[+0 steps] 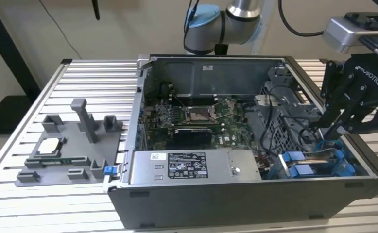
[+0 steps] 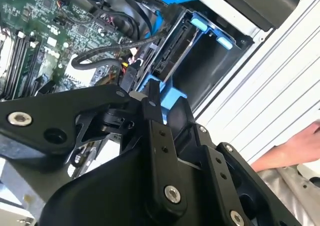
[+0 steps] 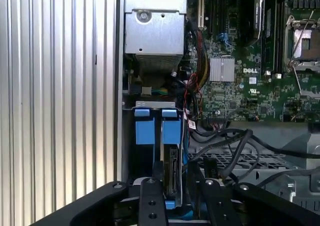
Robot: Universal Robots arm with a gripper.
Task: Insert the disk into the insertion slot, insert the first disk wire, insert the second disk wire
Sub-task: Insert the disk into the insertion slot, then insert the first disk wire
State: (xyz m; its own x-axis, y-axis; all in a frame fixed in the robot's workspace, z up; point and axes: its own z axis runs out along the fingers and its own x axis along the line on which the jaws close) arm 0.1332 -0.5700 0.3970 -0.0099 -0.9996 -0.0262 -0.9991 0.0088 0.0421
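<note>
Slatted aluminium forms the table (image 1: 92, 82) that carries an open computer case (image 1: 241, 208), lying on its side with the interior exposed.

**Task item position.** The insertion slot (image 3: 150, 131), a grey bay with blue rails and tabs, lies directly ahead of and below the end effector (image 3: 180, 183). A disk (image 3: 172, 172) stands on edge inside this bay between the blue rails. Its long axis runs roughly level, crosswise to the downward approach direction. The disk appears seated. Black wires (image 3: 235, 146) loop just beside the end effector, on the side toward the green circuit board (image 3: 240, 91), and their ends lie close to the near end of the disk.

**Arm pose.** In the exterior view the arm (image 1: 241, 9) comes in from behind the case. Its wrist sits above the corner that holds the bay, and the end effector points down into the bay at a slight tilt.

**End effector state.** The end effector is open, with nothing between its fingers.
</note>
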